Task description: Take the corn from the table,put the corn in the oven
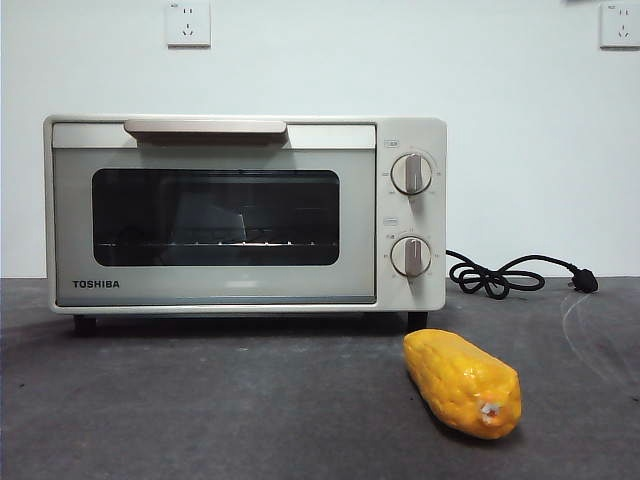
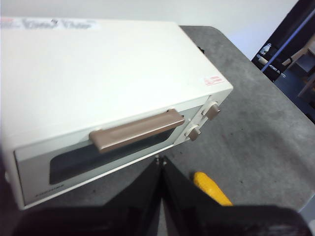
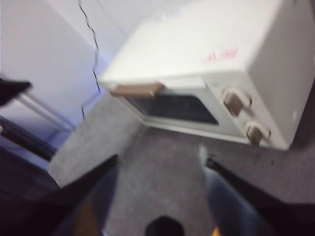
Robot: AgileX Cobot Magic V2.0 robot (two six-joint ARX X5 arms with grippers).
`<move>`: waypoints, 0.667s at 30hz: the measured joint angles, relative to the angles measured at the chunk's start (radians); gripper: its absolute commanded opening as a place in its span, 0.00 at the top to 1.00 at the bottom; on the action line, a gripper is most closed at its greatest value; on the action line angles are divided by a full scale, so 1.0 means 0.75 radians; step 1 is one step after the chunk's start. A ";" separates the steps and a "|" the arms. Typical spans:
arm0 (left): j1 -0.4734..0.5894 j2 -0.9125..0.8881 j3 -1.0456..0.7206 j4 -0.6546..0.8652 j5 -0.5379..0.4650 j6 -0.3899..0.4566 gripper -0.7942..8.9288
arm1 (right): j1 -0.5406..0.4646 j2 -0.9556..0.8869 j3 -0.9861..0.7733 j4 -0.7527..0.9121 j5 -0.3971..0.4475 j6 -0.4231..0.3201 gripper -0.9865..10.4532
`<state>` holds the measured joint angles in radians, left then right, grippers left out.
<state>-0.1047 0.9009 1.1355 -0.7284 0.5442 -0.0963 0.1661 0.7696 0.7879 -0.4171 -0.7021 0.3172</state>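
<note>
The corn (image 1: 463, 383) lies on the dark grey table (image 1: 200, 410), in front of the oven's knob side, with its pale stub towards the camera. The cream TOSHIBA oven (image 1: 412, 215) stands behind it, door closed and bar handle (image 1: 205, 127) at the top. Neither arm shows in the front view. My left gripper (image 2: 160, 162) hovers shut above the table before the oven (image 2: 98, 73), with the corn (image 2: 211, 189) far below its jaws and apart from them. My right gripper (image 3: 161, 160) is open and empty, high in front of the oven (image 3: 197, 49); its view is blurred.
A black power cord (image 1: 505, 275) with its plug lies on the table to the right of the oven. Two wall sockets (image 1: 188, 22) sit on the white wall behind. The table's rounded edge (image 2: 275, 93) shows in the left wrist view, with furniture beyond.
</note>
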 measured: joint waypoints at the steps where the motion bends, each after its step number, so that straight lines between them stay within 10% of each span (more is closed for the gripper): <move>1: -0.008 0.000 0.005 -0.002 0.001 0.001 0.92 | 0.044 0.032 0.011 -0.019 0.042 -0.001 0.48; 14: -0.034 0.001 0.006 -0.037 0.002 0.013 0.92 | 0.576 0.410 0.136 -0.210 0.670 -0.030 0.47; 20: -0.034 0.001 0.006 -0.037 0.002 0.014 0.92 | 0.668 0.620 0.144 -0.255 0.792 -0.030 0.47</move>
<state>-0.1303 0.9012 1.1400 -0.7563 0.5453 -0.0860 0.6674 1.2346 0.8959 -0.6086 -0.1078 0.2951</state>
